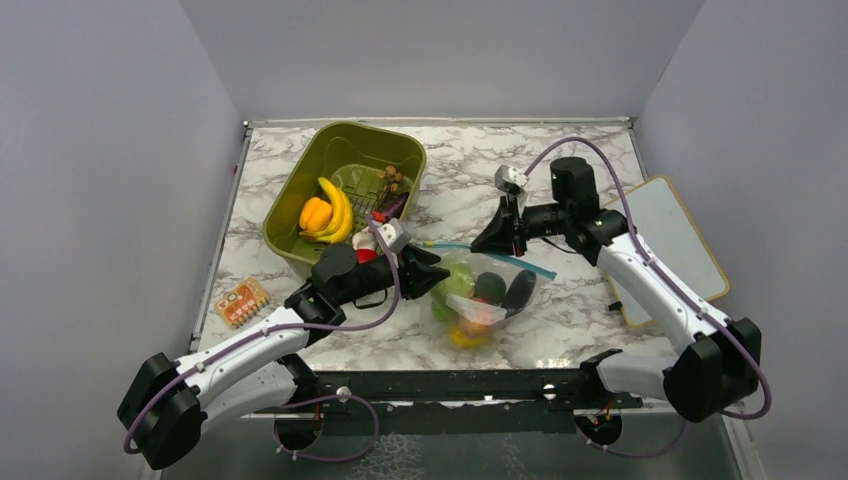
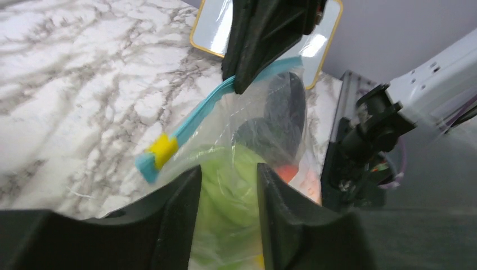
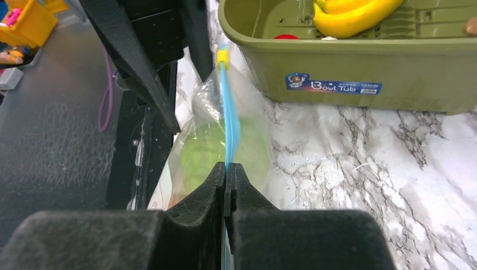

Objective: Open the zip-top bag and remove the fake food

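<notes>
The zip-top bag [image 1: 480, 295] lies on the counter [image 1: 560, 180] — zipper strip [image 3: 229, 112] apparently sealed, fake food [image 1: 462, 280] all inside. Right claw [image 3: 226, 171] pinches the strip; left claw [image 2: 228, 169] is spread astride the bag. Opening and removal are outstanding.

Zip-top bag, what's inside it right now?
Through the clear zip-top bag: light green pieces, a dark eggplant, an orange fruit and a yellow piece. Anything beneath those is hidden.

The clear, crinkly zip-top bag [image 1: 503, 312] lies mid-table toward the near edge, blue zipper strip [image 1: 538, 269] raised. Green, dark, orange and yellow fake food [image 1: 461, 281] sits inside.
</notes>
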